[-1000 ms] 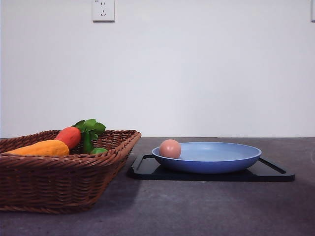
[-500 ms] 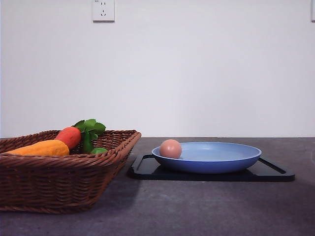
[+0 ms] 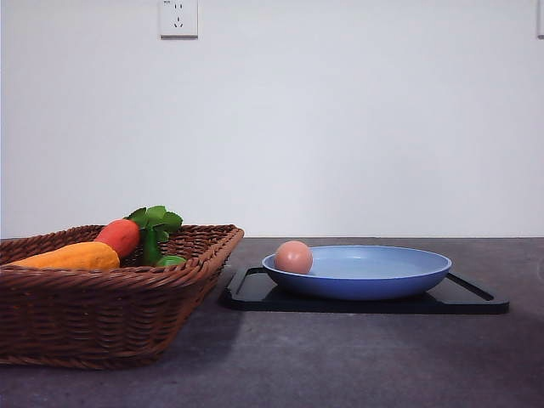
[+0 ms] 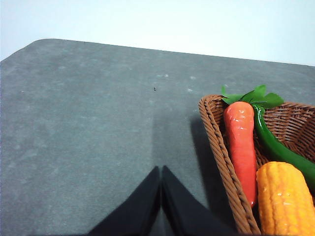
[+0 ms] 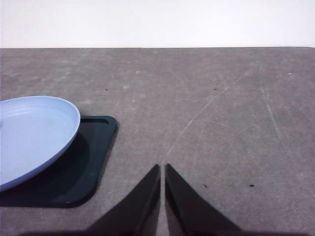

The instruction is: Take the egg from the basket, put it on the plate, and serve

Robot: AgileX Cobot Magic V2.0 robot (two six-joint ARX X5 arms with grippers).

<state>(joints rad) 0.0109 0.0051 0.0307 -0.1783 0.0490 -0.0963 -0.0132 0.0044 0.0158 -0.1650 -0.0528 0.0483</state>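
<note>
1. Front view: the pinkish-brown egg (image 3: 293,257) lies inside the light blue plate (image 3: 382,280), at the plate's left side and against its raised rim; the plate stands on a flat black tray (image 3: 255,293), whose edges stick out to the left and right of it; the tray lies on the dark grey table (image 3: 340,365).
2. Front view, left part: the brown wicker basket (image 3: 102,314) stands just beside the tray, its near right corner close to the tray's left end; in it lie an orange-red carrot (image 3: 119,236) with green leaves (image 3: 157,221), a yellow corn cob (image 3: 72,256) and the tip of something green (image 3: 170,260); a white wall socket (image 3: 178,17) sits high on the wall behind.
3. Left wrist view: the left gripper (image 4: 161,196) hangs over bare table just beside the basket's (image 4: 221,157) woven edge; its two dark fingers are pressed together, tips touching, with nothing between them; in the basket the carrot (image 4: 241,142) lies along the wall, next to it a long green pepper (image 4: 275,147) and the corn cob (image 4: 285,201).
4. Right wrist view: the right gripper (image 5: 162,196) hangs over bare table to one side of the tray (image 5: 83,172); its fingers are closed on each other, holding nothing; the plate's (image 5: 34,132) rim reaches over the tray but not over its rounded corners.
</note>
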